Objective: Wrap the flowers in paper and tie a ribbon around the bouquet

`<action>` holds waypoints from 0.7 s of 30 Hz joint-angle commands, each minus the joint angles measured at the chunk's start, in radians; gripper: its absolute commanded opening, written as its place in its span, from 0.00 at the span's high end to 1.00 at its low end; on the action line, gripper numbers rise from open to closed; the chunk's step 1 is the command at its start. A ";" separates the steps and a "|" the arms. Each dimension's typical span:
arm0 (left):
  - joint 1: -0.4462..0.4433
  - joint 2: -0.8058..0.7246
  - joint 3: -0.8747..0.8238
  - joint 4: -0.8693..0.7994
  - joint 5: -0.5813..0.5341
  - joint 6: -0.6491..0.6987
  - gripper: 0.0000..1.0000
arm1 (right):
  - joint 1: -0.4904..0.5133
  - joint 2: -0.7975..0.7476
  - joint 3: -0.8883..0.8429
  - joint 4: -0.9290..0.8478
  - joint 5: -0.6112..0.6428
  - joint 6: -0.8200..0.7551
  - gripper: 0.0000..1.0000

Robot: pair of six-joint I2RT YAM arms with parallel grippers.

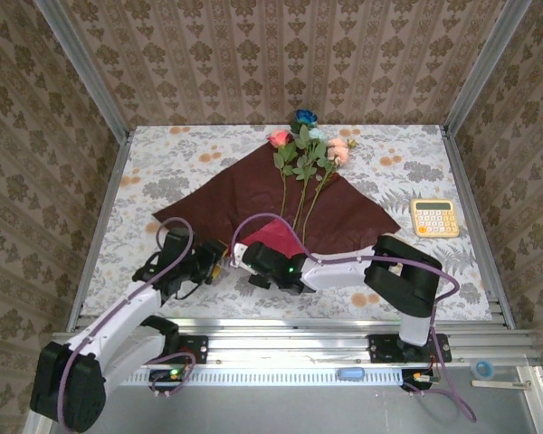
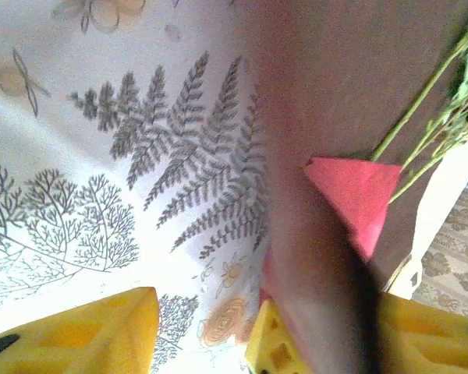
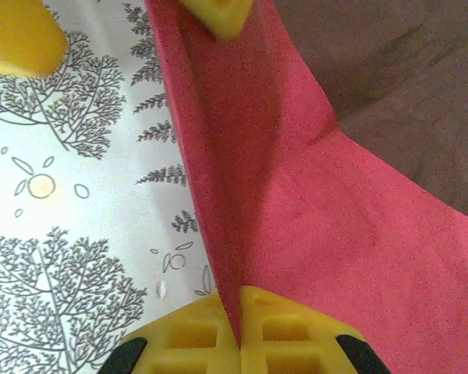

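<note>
The paper (image 1: pixel 244 194), a thin dark red sheet, is spread corner-on across the patterned surface (image 1: pixel 163 172). The flowers (image 1: pixel 303 172) are laid along its middle, heads at the far corner and stems running toward the arms. The near corner is turned up, and its brighter red underside is shown. A raised fold of that corner is pinched between the closed fingers of the right gripper (image 3: pixel 240 308). The left gripper (image 2: pixel 203 335) is held just beside it with its jaws apart. The blurred paper edge is seen against one yellow finger, and nothing is clamped.

The sheet is judged to be light and limp. It is likely to be creased wherever it is pinched and torn if it is pulled hard against a fixed grip. Where it lies flat, little is offered to take hold of, so the lifted corner and the free edges are the places best taken. The flowers are judged light, with springy thin stems. They may be rolled or dragged out of line as the paper is drawn over them, and are better steadied at the stems than at the soft heads.
</note>
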 commanded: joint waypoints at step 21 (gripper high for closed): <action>0.214 0.124 0.055 -0.042 0.072 0.262 0.89 | -0.012 -0.018 -0.046 -0.008 -0.111 0.037 1.00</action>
